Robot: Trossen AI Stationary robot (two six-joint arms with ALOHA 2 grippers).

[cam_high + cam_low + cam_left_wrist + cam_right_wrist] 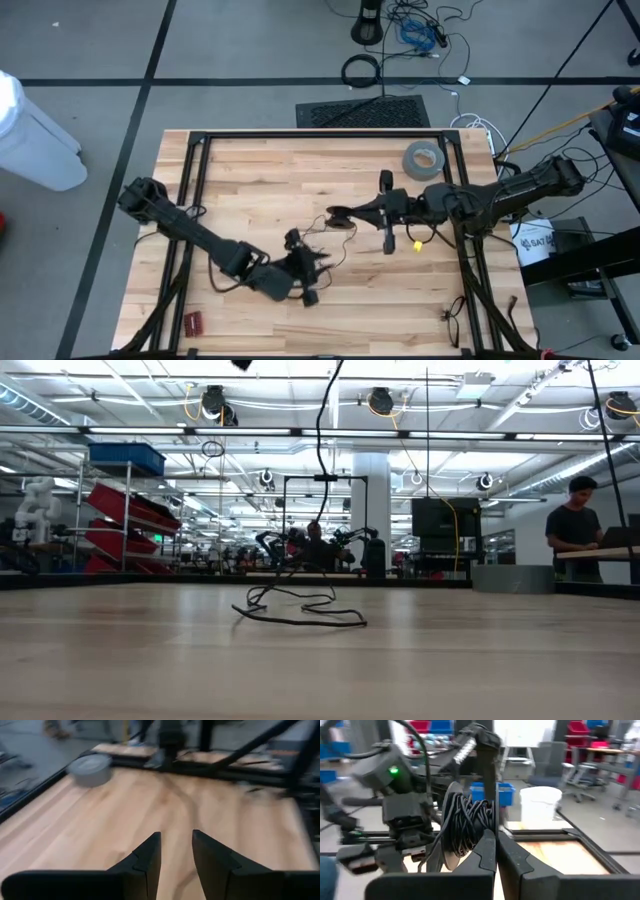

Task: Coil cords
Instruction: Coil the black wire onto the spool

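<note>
The cord is a thin black wire. Part of it lies in loose loops (300,610) on the wooden table (250,180) near the middle. One strand (320,450) rises from the loops out of the low view's top. My right gripper (338,212) hangs shut above the table's middle with a bundle of cord turns (467,825) at its fingertips. My left gripper (176,850) is open with nothing between its fingers. In the high view my left gripper (325,262) is just on the near side of the loops (345,232). My right gripper carries a bundle of cord turns (470,832) at the free ends of its shut fingers (487,852). The fingers lie level and point toward the table's left. The bundle is clear of the table and a strand hangs from it to the loops. Whether a strand is pinched between the fingers I cannot tell.
A grey tape roll (422,160) lies at the far right of the table, also in the left wrist view (90,770). A small red thing (192,322) lies at the near left corner, a small yellow piece (417,245) under my right arm. A person (578,520) stands beyond the table.
</note>
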